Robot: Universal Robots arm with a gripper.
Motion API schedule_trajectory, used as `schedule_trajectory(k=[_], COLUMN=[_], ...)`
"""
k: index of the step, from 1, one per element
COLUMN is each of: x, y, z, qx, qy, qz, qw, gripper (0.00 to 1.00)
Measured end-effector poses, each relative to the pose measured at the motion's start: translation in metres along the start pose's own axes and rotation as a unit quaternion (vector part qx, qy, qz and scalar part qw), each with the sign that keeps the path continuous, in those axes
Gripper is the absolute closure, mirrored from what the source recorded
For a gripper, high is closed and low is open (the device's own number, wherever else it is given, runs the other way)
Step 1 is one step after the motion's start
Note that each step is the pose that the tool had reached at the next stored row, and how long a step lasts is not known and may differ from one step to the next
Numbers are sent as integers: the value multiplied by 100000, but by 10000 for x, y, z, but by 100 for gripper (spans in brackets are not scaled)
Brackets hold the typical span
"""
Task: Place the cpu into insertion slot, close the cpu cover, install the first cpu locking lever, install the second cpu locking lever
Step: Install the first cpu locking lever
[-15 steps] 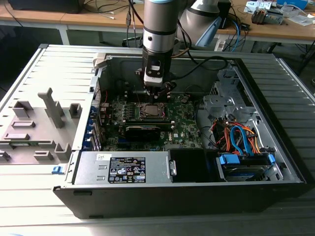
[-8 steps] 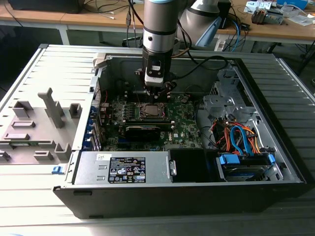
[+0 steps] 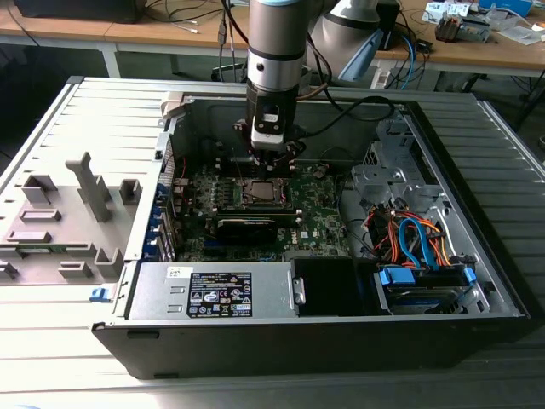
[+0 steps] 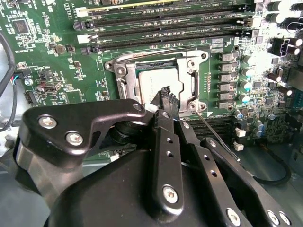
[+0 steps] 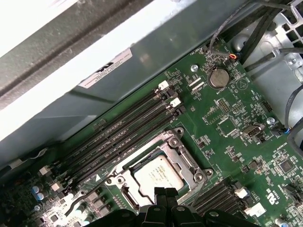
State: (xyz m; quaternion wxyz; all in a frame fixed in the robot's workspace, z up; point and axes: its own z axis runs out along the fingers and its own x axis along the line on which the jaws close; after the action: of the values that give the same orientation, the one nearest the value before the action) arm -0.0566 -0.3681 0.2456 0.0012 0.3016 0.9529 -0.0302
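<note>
Grey surface [image 3: 51, 281] holds an open case [image 3: 341, 332]. Cpu [image 5: 158, 175] lies in the slot [image 5: 176, 138] under the closed cover [image 5: 179, 163]. Hand [image 5: 164, 191] hangs just over the cpu, fingertips [image 5: 157, 194] together, gripping nothing.

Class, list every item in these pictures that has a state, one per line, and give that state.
cpu: seated in the insertion slot.
cpu cover: lowered over the cpu.
locking lever: unlatched, angled away from the slot.
gripper: shut, nothing held, over the cpu.
computer case: lying flat, side open.
</note>
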Motion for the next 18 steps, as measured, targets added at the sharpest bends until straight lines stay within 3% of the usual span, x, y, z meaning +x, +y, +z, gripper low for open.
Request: schedule_trajectory(k=[18], x=[0], y=[0], z=[0], qx=[-35], qy=[-86], qz=[-1497], qw=[99989], gripper=[89])
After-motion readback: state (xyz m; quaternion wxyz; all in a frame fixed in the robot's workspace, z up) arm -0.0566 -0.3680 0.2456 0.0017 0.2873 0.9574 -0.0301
